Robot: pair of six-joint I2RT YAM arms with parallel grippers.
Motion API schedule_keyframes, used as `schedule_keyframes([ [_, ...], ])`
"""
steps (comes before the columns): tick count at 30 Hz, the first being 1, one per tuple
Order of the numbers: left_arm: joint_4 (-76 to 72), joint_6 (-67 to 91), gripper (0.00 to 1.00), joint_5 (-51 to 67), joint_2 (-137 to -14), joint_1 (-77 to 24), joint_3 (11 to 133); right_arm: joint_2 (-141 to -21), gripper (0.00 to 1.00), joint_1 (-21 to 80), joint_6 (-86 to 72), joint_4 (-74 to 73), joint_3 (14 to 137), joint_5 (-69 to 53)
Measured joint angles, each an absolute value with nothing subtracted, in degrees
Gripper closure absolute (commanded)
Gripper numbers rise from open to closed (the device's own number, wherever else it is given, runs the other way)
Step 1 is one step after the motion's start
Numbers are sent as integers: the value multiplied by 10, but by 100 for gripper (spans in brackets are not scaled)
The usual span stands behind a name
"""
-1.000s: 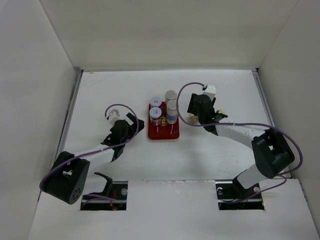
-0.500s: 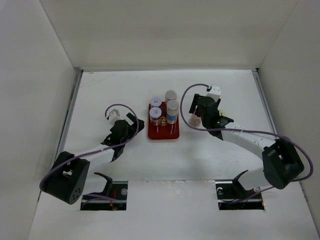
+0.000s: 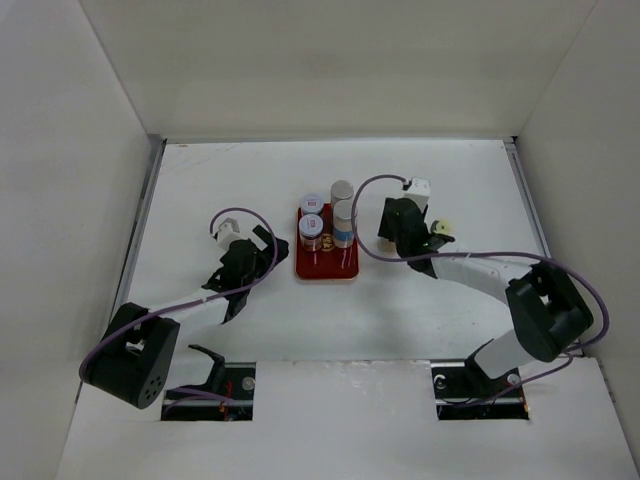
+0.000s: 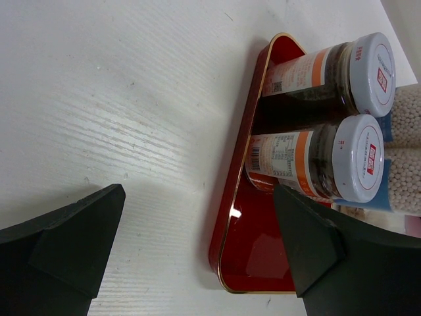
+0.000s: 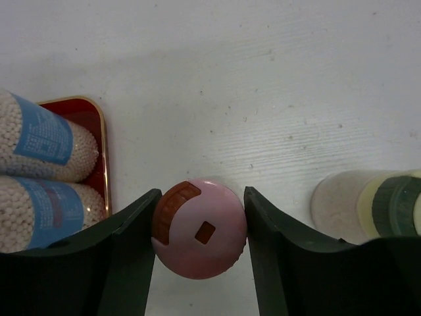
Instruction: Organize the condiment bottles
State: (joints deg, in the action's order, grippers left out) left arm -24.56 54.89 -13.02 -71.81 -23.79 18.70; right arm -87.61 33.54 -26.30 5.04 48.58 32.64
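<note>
While the left gripper (image 4: 197, 197) hangs at 9 o'clock of the red tray (image 3: 327, 268) with its claw spread wide and nothing between the fingers, the right gripper (image 5: 201, 197) sits at 3 o'clock of the tray, its claw pinching the pink-capped jar (image 5: 199, 228) on both sides of the cap. That cap faces straight into the wrist lens, so the jar's long axis runs down away from it and the jar stands cap-up on the white table (image 3: 200, 190), just outside the tray's rim. At 3 o'clock of it lies or stands a cream-ended jar (image 5: 358, 207) with a green band, partly cut off by a finger; which way it points I cannot tell. The tray's near half is bare red. Its far half holds four jars, all upright with caps up: two white-capped jars (image 3: 311, 228) with dark contents on the 9 o'clock side, one behind the other, and two grey-capped jars (image 3: 345, 212) of pale pellets with blue labels on the 3 o'clock side.
</note>
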Motion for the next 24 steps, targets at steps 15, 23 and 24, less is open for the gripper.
schedule_keyframes([
  [15,-247,549,0,-131,-718,-241,187,-839,55,538,-276,39,540,352],
  [23,-247,549,0,-131,-718,-240,187,-973,50,585,-282,48,618,340],
  [24,-246,549,0,-130,-718,-240,187,-983,48,587,-283,50,623,339],
])
